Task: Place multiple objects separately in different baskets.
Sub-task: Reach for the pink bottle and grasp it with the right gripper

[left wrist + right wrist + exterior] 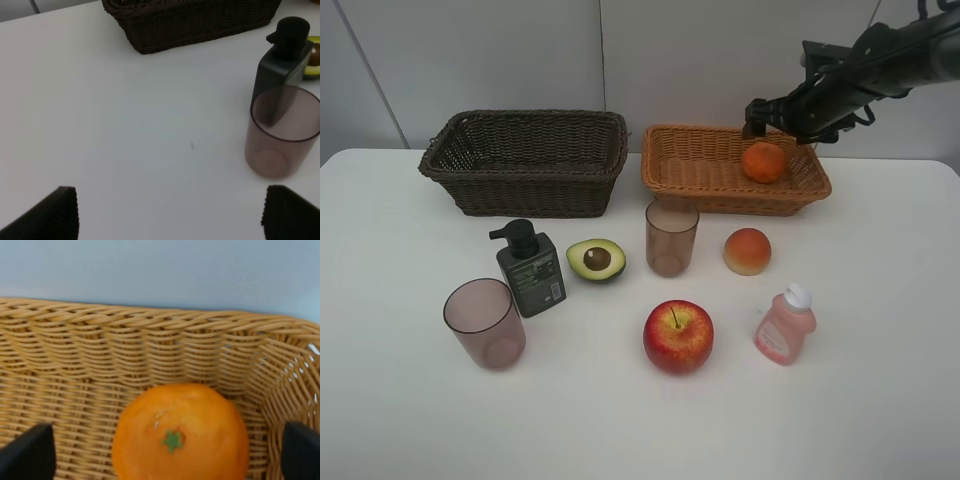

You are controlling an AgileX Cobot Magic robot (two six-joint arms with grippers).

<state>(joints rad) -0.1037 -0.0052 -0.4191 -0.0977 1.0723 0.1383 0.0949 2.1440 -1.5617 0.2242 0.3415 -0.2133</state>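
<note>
Orange tangerine lies inside the light orange-tan basket, toward its 3 o'clock end. The basket stands at 1 o'clock on the tabletop. Right end effector hangs just above the fruit, jaws wide, holding nothing. Left end effector is likewise wide and empty, over bare tabletop. Assessment: the fruit is light, round and prone to roll, and its rind yields. Grip across the widest girth with moderate pressure.

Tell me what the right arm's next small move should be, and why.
Probably raise the right end effector clear of the light basket: its jaws stand open, apart from the tangerine, which rests inside the basket. The peach-coloured fruit waits on the table nearby.
</note>
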